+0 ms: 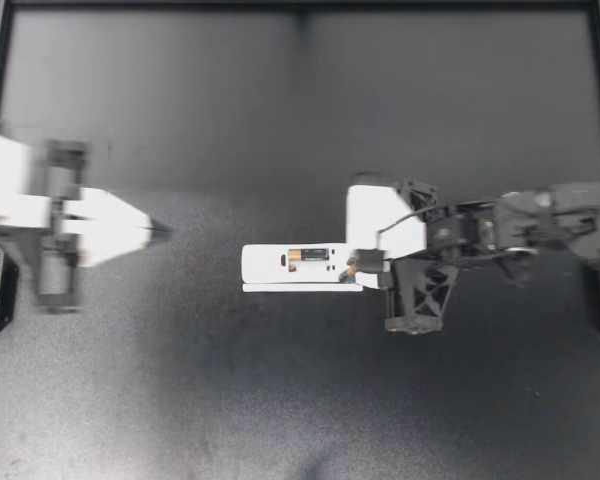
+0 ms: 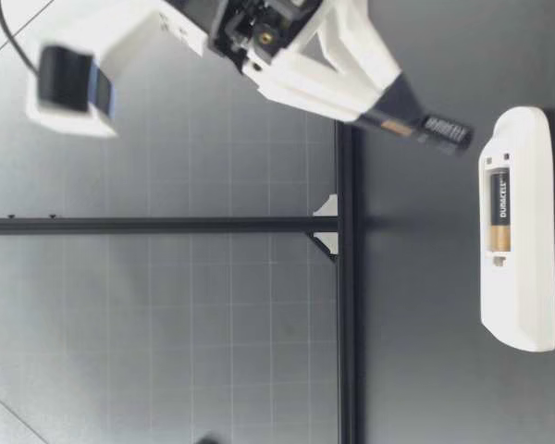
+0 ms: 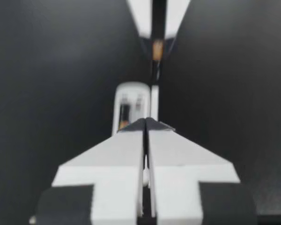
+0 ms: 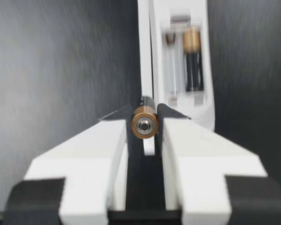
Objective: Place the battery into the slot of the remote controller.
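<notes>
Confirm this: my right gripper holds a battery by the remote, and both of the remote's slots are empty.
Not both: the right wrist view shows one battery seated in the remote, beside the one empty slot. The right gripper does hold a second battery by it.

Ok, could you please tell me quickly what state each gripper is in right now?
Left gripper: closed, holding nothing.
Right gripper: closed on the battery.

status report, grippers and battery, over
Left gripper shut, empty, standing off. Right gripper shut on battery, above remote end. One slot free, nothing in the way.
</notes>
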Robot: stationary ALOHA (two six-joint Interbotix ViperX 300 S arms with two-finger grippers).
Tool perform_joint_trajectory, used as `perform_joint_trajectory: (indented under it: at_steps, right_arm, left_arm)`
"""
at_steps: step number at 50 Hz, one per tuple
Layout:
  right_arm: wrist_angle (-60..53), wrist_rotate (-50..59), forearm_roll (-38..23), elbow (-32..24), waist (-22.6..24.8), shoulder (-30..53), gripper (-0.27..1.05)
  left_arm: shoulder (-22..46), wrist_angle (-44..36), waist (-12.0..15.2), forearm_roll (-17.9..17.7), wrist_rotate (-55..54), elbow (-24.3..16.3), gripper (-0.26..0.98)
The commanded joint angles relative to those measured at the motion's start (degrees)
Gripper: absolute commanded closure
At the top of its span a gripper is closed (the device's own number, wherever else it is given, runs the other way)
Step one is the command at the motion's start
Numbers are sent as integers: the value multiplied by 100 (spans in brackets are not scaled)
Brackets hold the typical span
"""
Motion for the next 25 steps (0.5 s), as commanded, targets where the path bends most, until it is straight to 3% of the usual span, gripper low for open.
perform_joint_trajectory:
  at_steps: [1,11,25]
  right_arm:
    - [-1318,53,35,360,-141,-255,77]
    - [-2918,53,44,958,-290,-229,77]
    - [-3050,18,44,940,-299,220,77]
  left_arm:
    - [545,193,53,-9,9,-396,86]
    - [1600,483,202,-9,9,-870,86]
    - [2856,1160,246,18,53,-1582,86]
